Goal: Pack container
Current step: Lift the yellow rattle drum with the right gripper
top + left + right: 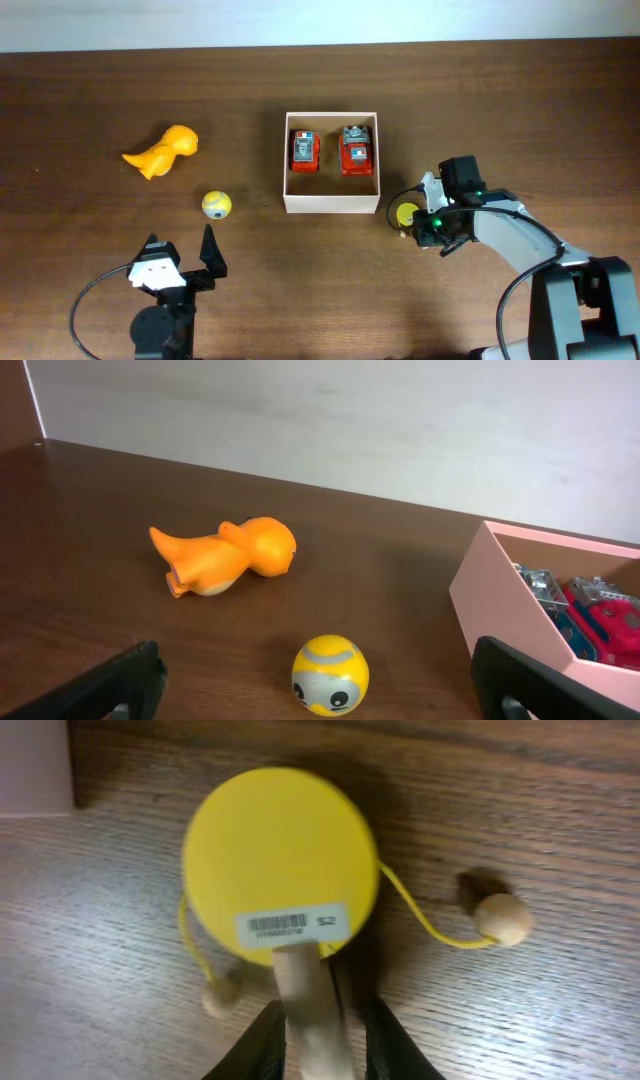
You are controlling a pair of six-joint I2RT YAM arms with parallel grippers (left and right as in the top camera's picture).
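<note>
Now the right tool (318,1032) has its two dark fingers on either side of a wooden handle (312,1005), and it is still closing on the yellow drum toy (280,860). The drum's round yellow face points at the wrist camera and carries a white barcode sticker (291,925) near the handle. Thin yellow strings run off each side of the drum, one ending in a wooden bead (503,918) on the wood grain to the right, the other in a smaller bead (218,999) at the lower left. Whether the drum rests on the tabletop (80,230) or hangs just above it cannot be told.

From overhead, this toy sits just beside the near right corner of the container (331,206), apart from its wall. The container is a square, shallow box with white walls, standing near the middle of the tabletop. Two red toy cars (304,150) (356,150) lie side by side in its far half, and its near half shows bare tan card.

The left tool (181,248) is at the near left, its fingers spread wide and holding nothing. A small yellow ball (216,205) with a painted face lies just beyond it. Farther back and to the left, an orange toy animal (163,152) lies on its side, well apart from the container.
</note>
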